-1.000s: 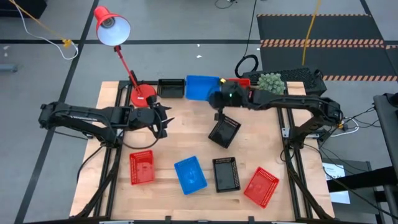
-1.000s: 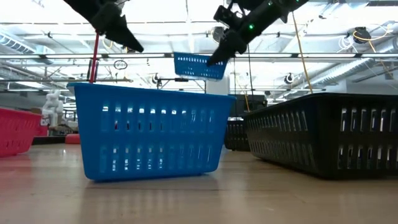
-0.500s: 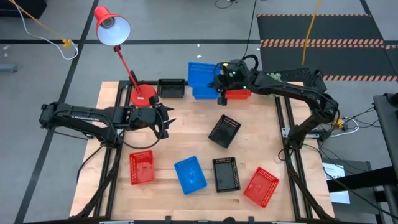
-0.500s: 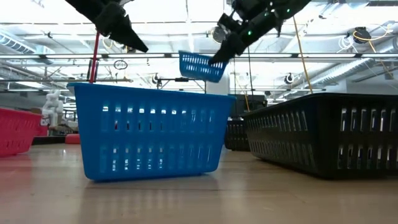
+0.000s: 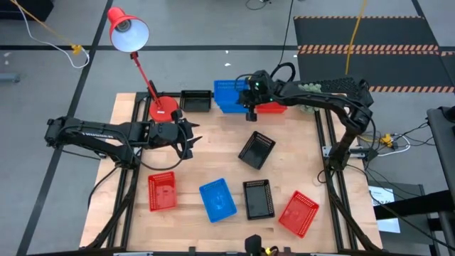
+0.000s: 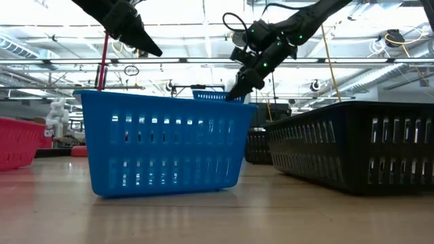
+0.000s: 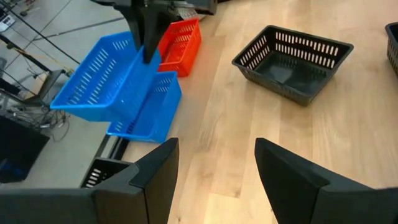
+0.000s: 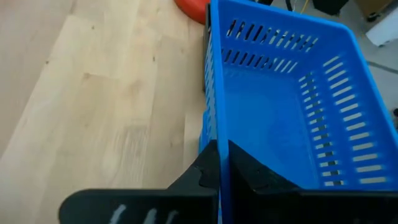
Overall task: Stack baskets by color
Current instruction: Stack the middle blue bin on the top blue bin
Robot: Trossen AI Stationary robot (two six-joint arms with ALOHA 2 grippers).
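Two blue baskets [image 5: 229, 97] at far edge, upper pinched by right gripper [image 5: 249, 108] | red lamp [image 5: 135, 43] nearby | left gripper [image 5: 190, 139] spread, empty

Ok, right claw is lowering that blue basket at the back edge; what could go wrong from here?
1. The held blue basket hangs tilted over the second blue basket; released now, it may seat crooked instead of nesting.
2. The right claw pinches only one wall, so the basket could swing.
3. The stack sits at the table edge beside the red basket; a nudge could push either off.
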